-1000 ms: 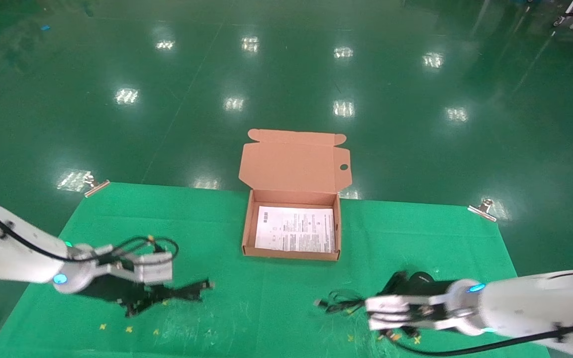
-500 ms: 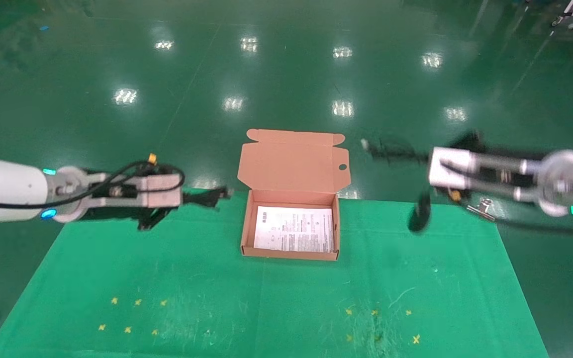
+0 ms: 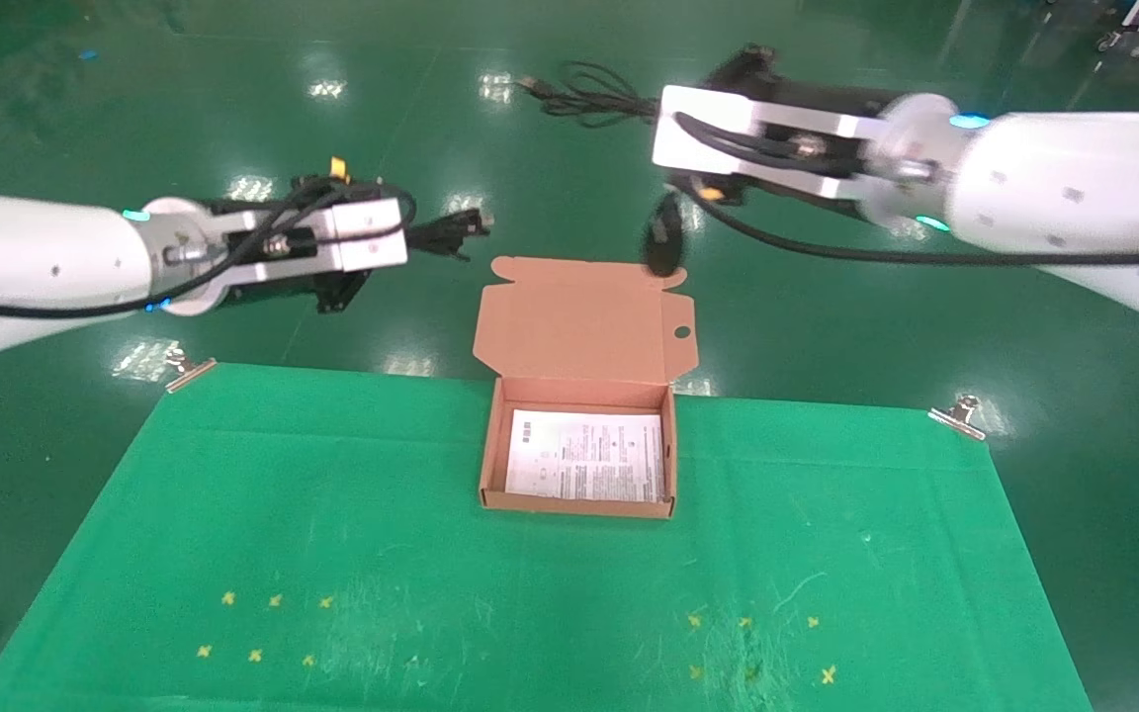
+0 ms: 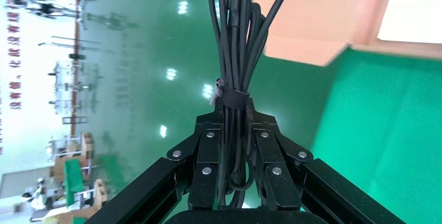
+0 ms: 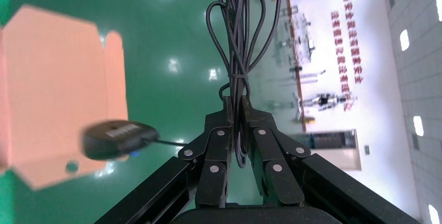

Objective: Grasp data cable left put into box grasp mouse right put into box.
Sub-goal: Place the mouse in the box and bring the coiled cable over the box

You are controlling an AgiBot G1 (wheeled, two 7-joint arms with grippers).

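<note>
One box of brown cardboard sits open on my green mat, its white sheet flat inside; one cable, one mouse. My left gripper clamps the tied black cable left of the lid; my right gripper clamps the mouse's looped cord, the oval mouse dangling above the lid, over glossy green floor.

A green cloth covers the table, held at its far corners by two metal clips, one on the left and one on the right. Small yellow cross marks dot the near left of the cloth, and more the near right. Beyond lies a glossy green floor with bright reflections of ceiling lights.
</note>
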